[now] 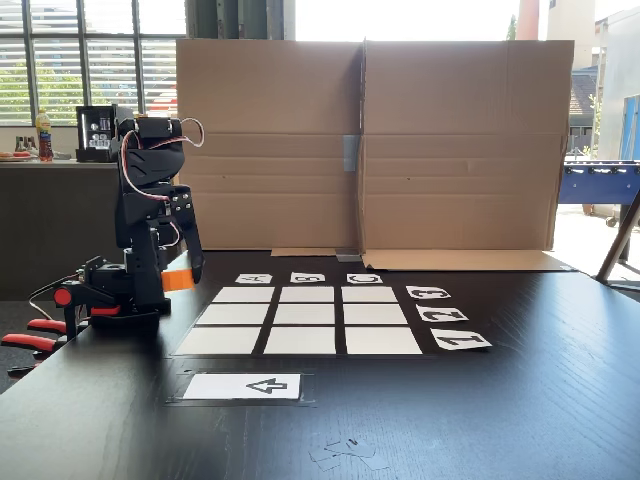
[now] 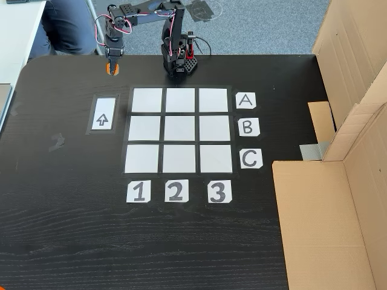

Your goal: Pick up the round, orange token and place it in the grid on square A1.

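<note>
The orange token hangs above the black table, off the grid's corner on the robot's side. My gripper points down at a slant and is shut on it. The grid lies flat mid-table with nothing on its cells. Square A1 is the near left cell in the side-on fixed view. In the fixed view from above it is the top left cell, a short way right of and below the token.
A white arrow card lies beside the grid's 1 side. Cardboard walls stand along one table edge. Red clamps hold the robot base. A seated person's legs are near the table's corner. Paper scraps lie near the front edge.
</note>
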